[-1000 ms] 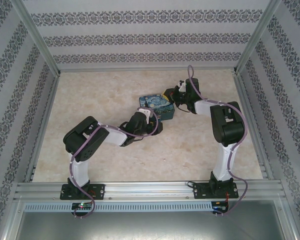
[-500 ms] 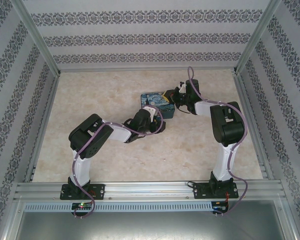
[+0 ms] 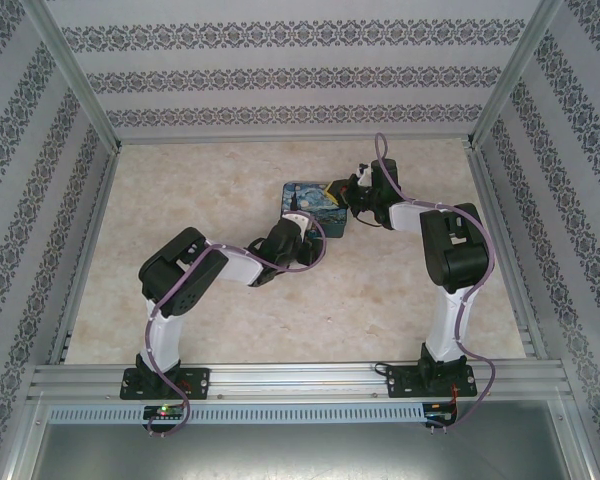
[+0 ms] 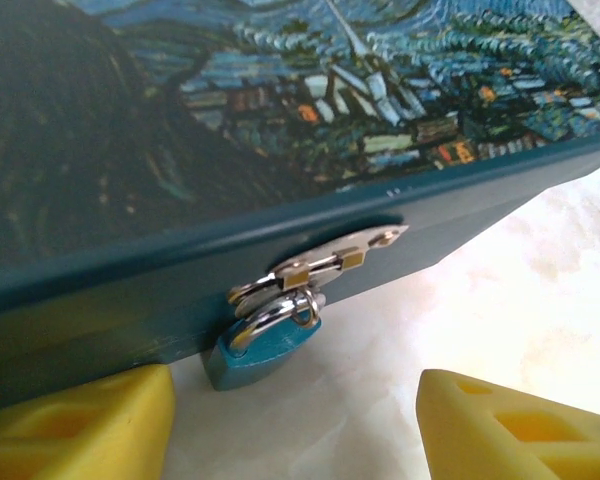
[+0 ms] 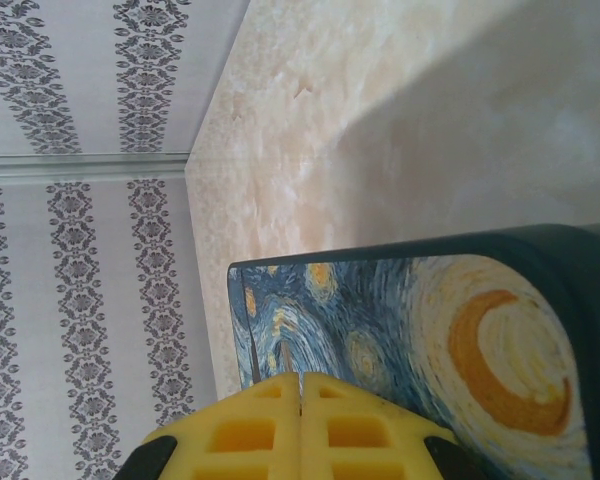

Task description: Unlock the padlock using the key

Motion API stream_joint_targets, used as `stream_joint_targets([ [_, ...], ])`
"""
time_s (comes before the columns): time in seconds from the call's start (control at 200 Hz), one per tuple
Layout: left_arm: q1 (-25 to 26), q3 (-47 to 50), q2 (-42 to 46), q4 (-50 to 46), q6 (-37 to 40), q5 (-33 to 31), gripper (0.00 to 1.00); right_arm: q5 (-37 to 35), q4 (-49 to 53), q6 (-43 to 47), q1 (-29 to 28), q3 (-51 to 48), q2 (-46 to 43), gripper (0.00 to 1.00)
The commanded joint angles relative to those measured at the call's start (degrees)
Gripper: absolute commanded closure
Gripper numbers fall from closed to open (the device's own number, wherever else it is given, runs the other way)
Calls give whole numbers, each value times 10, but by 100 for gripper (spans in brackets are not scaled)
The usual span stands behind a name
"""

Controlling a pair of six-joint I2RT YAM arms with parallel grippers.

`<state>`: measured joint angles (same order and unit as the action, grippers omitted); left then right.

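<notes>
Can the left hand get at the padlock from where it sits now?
Probably yes. The left hand is open, and the padlock hangs off the box's latch straight ahead of its fingers, with just bare table in between.

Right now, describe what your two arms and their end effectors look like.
The left arm and right arm are alike: black joint housings joined by white links, a purple cable looping along each. The left end effector and right end effector have yellow fingers with moulded rectangular recesses.
</notes>
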<state>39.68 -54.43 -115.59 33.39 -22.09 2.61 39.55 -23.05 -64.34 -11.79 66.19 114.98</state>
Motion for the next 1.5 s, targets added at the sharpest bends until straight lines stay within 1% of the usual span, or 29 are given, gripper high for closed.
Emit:
stream_joint_targets([
  [0.0, 0, -29, -27, -1, 15, 17, 35, 5, -3, 7, -7, -10, 6, 100],
  [0.11, -1, -52, -34, 1, 4, 70, 34, 6, 0, 10, -9, -9, 8, 100],
  [0.225, -7, -66, -40, 17, -30, 125, 32, 5, 2, 12, -10, -9, 11, 100],
  [0.41, -21, -53, -39, 60, -85, 152, 31, 3, 4, 14, -13, -14, 12, 100],
  [0.58, -53, -26, -52, 141, -164, 187, 30, 2, 4, 14, -14, -15, 13, 100],
  [0.709, -69, -16, -62, 170, -193, 196, 30, 2, 3, 16, -17, -14, 15, 100],
  [1.019, -69, -23, -64, 161, -194, 203, 30, 2, 1, 15, -19, -17, 21, 100],
  [1.154, -69, -21, -69, 171, -208, 205, 34, 2, 1, 15, -19, -16, 23, 100],
  [1.279, -69, -8, -73, 200, -233, 203, 39, 2, -1, 14, -20, -15, 25, 100],
  [1.399, -67, 8, -76, 257, -276, 202, 39, 2, -2, 14, -22, -17, 26, 100],
  [1.494, -63, 9, -78, 270, -290, 192, 39, 2, -1, 15, -22, -18, 26, 100],
])
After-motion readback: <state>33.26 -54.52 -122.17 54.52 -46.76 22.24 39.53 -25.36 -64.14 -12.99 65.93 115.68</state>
